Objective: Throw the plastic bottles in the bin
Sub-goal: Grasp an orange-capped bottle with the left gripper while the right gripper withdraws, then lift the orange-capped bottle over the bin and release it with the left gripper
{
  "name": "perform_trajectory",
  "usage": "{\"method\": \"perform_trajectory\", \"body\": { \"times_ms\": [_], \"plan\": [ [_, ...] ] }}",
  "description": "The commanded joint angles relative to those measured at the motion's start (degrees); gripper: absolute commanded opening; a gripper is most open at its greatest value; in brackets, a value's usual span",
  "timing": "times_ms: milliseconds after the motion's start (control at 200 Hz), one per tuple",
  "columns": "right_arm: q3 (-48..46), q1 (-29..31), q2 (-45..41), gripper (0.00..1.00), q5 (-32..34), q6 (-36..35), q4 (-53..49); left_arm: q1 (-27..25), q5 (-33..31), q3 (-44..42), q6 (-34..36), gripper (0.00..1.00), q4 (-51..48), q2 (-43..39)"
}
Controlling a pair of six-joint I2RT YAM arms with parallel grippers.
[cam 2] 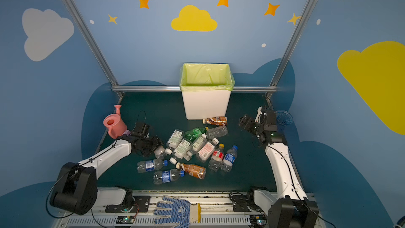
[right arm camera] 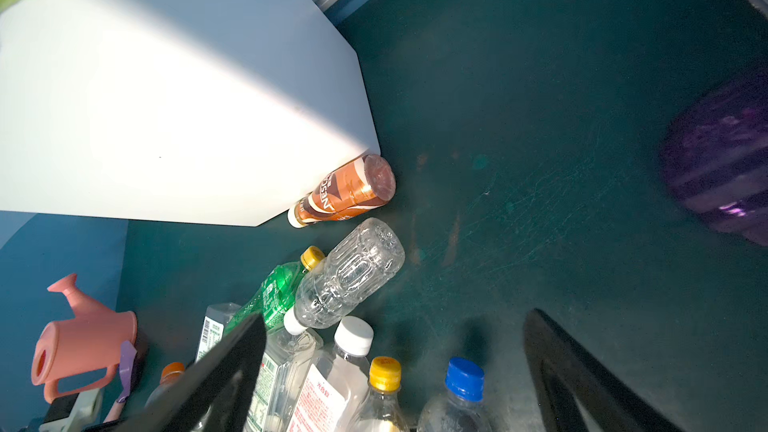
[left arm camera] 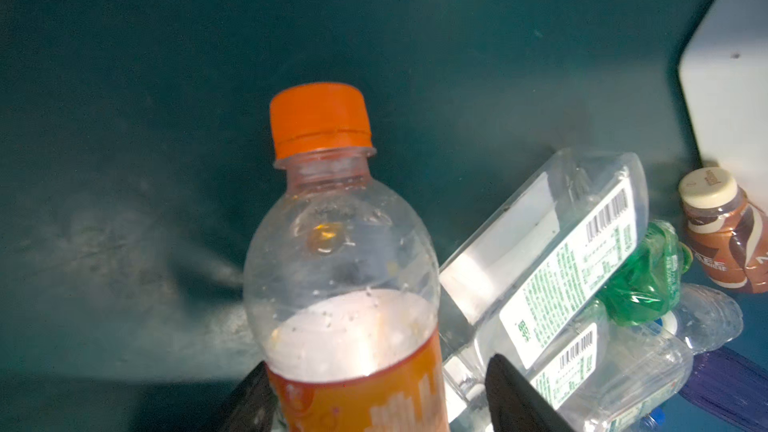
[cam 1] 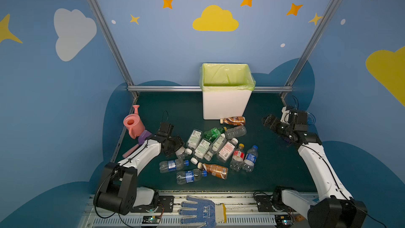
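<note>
The left arm (cam 1: 144, 152) reached low, left gripper (cam 1: 174, 147) half open around an orange-capped bottle (left arm camera: 332, 276), not clamped, other bottles (cam 1: 219, 148) crowding just beside it, the bin (cam 1: 225, 106) well beyond; the right gripper (cam 1: 267, 121) hung wide open, empty.

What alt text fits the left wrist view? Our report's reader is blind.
An orange-capped clear bottle with an orange label sits between the fingers of the left gripper, against a dark green table. Beside it lie clear bottles with white-and-green labels, a crushed green bottle and a brown bottle near the white bin.
</note>
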Motion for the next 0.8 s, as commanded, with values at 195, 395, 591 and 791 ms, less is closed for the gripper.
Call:
{"method": "perform_trajectory", "body": {
  "times_ms": [195, 395, 591, 791],
  "plan": [
    [-0.7, -0.7, -0.6, 0.95, 0.6, 0.3, 0.2, 0.5, 2.8, 0.3, 0.5, 0.66, 2.8, 3.6],
    [-0.9, -1.0, -0.5, 0.95, 0.5, 0.4, 0.1, 1.1, 3.2, -0.2, 0.5, 0.52, 4.3, 2.5],
    [-0.9, -1.2, -0.4, 0.95, 0.6, 0.4, 0.2, 2.5, 4.1, 1.2, 0.0, 0.50, 3.2, -0.9],
    [-1.3, -1.8, -0.2, 0.96, 1.4, -0.3, 0.3, 7.1, -0.9, 12.3, 3.0, 0.50, 4.7, -9.3]
  ]
}}
